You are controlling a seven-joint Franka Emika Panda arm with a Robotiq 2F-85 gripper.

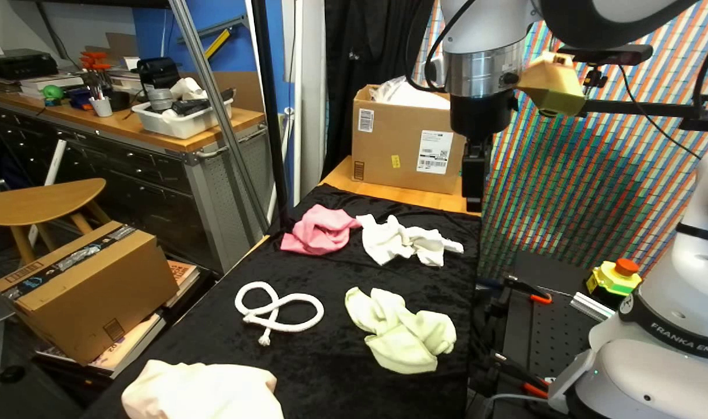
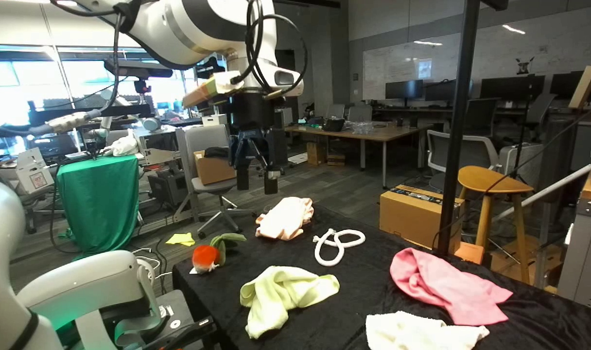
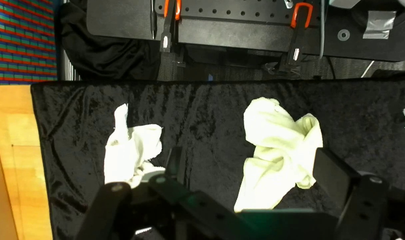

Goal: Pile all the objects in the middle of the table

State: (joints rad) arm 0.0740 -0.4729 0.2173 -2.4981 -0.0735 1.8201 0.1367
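Note:
My gripper [image 3: 252, 166] is open and empty, its fingers well apart in the wrist view. It hangs high above the table in both exterior views [image 1: 474, 201] [image 2: 257, 182]. On the black-covered table [image 1: 319, 372] lie a crumpled light-green cloth [image 1: 403, 334] [image 2: 281, 296] [image 3: 279, 150], a white cloth [image 1: 403, 241] [image 2: 417, 333] [image 3: 126, 156], a pink cloth [image 1: 320, 231] [image 2: 446, 287], a looped white rope [image 1: 293, 299] [image 2: 341, 250] and a pale peach cloth [image 1: 202, 393] [image 2: 286, 218]. A red toy with green leaves [image 2: 205, 256] sits at one edge. The things lie spread apart, with pink and white close together.
A large cardboard box [image 1: 406, 145] stands on wood beyond the table end. A black post [image 2: 453, 126] rises by one table edge. The robot's base platform [image 1: 540, 343] with orange-tipped clamps [image 3: 300, 31] borders another side.

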